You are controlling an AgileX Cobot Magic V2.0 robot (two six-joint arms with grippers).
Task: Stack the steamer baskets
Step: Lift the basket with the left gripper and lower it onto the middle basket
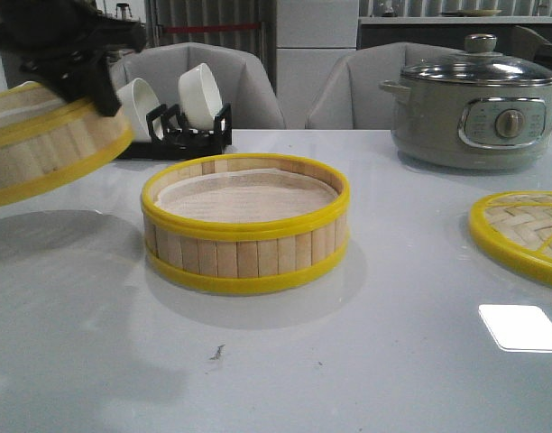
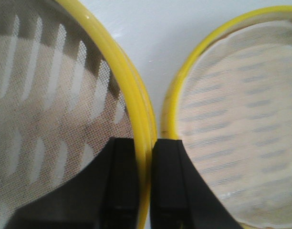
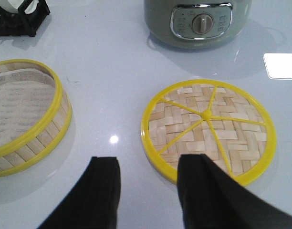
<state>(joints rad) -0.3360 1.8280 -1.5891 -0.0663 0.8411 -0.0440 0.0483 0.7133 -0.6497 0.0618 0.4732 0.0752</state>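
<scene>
Pinching the rim of one basket (image 1: 41, 144) with my left pincer (image 2: 145, 157), I am carrying it tilted in the air left of the second basket (image 1: 245, 230), which is sitting mid-table (my right pincer (image 3: 148, 183) is hanging wide and empty near the lid (image 3: 209, 130)). Both are showing bamboo slat walls, yellow rims and pale liners. I am judging them light and stiff but smooth-rimmed, so a deep rim grip is serving best.
</scene>
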